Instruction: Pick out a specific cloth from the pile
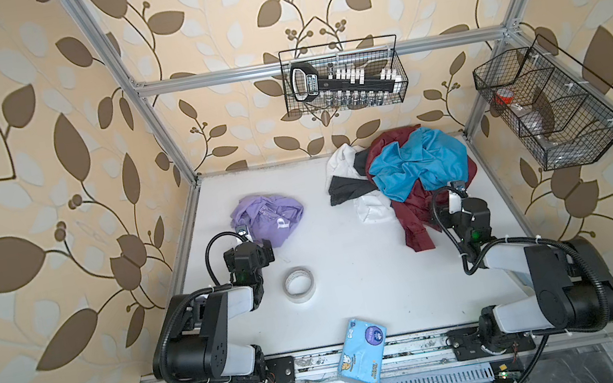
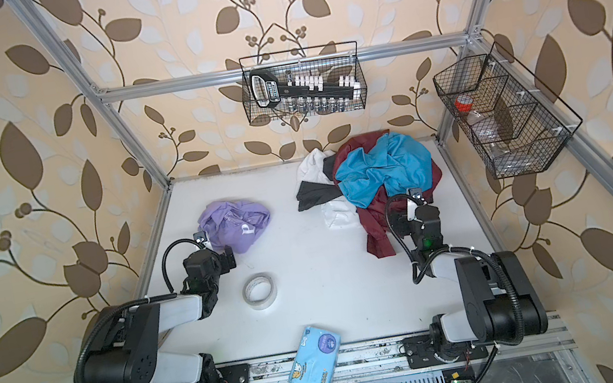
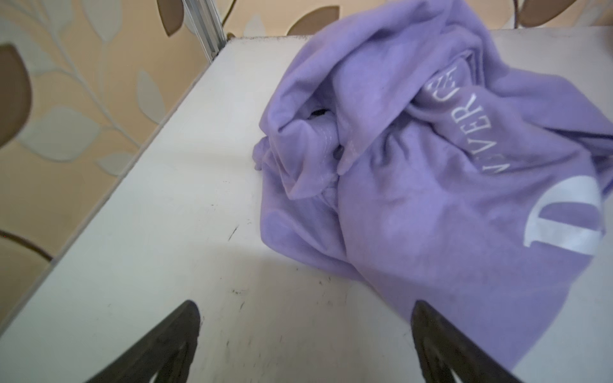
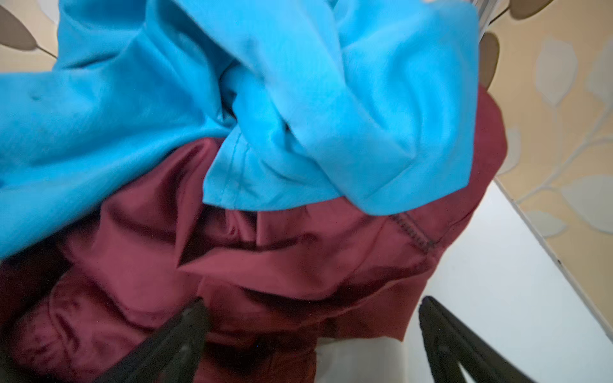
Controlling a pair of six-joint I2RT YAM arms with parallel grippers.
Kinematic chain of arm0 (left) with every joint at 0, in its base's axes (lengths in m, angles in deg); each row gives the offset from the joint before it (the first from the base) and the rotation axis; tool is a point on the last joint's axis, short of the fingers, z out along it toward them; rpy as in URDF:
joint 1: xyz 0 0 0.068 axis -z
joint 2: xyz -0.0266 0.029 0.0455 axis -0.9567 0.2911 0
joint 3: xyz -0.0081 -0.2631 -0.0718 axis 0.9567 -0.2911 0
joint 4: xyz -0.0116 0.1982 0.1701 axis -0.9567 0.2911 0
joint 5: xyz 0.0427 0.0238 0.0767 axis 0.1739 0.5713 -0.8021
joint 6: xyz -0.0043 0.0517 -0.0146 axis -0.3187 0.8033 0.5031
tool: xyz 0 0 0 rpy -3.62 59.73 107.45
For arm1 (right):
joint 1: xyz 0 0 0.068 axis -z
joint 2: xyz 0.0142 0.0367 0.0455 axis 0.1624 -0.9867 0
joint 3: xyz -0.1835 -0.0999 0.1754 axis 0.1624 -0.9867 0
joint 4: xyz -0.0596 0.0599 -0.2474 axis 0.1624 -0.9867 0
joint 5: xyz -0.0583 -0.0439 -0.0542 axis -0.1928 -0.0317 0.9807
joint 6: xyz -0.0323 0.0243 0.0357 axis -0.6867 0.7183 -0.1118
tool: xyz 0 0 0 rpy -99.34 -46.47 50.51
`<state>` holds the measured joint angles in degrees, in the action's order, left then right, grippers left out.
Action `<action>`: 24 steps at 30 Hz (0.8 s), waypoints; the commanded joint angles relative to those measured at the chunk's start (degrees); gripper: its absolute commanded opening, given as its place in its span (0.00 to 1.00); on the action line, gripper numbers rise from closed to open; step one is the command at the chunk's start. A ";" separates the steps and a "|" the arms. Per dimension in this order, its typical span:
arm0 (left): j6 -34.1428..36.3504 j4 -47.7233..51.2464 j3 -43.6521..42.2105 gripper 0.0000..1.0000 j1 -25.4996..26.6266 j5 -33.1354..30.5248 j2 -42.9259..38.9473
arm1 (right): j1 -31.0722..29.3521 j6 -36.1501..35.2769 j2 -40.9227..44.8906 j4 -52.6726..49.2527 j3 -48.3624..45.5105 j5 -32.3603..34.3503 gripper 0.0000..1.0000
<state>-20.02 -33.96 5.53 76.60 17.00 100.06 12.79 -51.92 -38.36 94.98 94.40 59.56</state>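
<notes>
Top views — the cloth, lavender with a white "P" facing up, lies crumpled on the left half of the counter. It is well apart from the pile, with bare white surface between. The pile is at the back right: bright blue garment on top, maroon garment under it and trailing toward the front, white piece and dark grey piece on its left side. At the cloth's near edge is the left hand; at the pile's near right edge, the right hand. A tape roll lies flat near the left arm, and a blue tissue packet sits at the front edge. Finger gap isn't readable from up here for either.

Left wrist — the left hand's fingers stand wide apart, only bare counter between them. The cloth is just ahead. One finger overlaps its hem in the picture; contact can't be told. "VER" and the big "P" are legible.

Right wrist — the right hand's fingers are wide apart too, gripping nothing. One is over the maroon garment, the other over bare counter, with the blue bunched beyond.
</notes>
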 commanded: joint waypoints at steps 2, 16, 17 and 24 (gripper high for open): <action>-1.37 -6.73 0.10 0.99 -1.39 7.06 0.49 | 0.56 1.18 1.68 6.35 -2.61 -4.64 1.00; -1.99 -3.29 2.00 0.99 -1.85 6.89 1.28 | 0.67 1.59 8.77 21.15 -13.75 -10.09 1.00; -2.56 -1.73 2.85 0.99 -1.99 6.24 1.48 | 0.60 1.79 8.75 21.20 -13.77 -9.73 1.00; -2.54 -1.62 2.98 0.99 -2.12 6.28 1.43 | 0.61 1.90 -2.17 28.00 -11.52 -11.30 0.99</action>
<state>-21.66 -35.60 7.43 75.20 24.57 101.45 13.22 -50.54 -36.30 119.39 81.74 49.86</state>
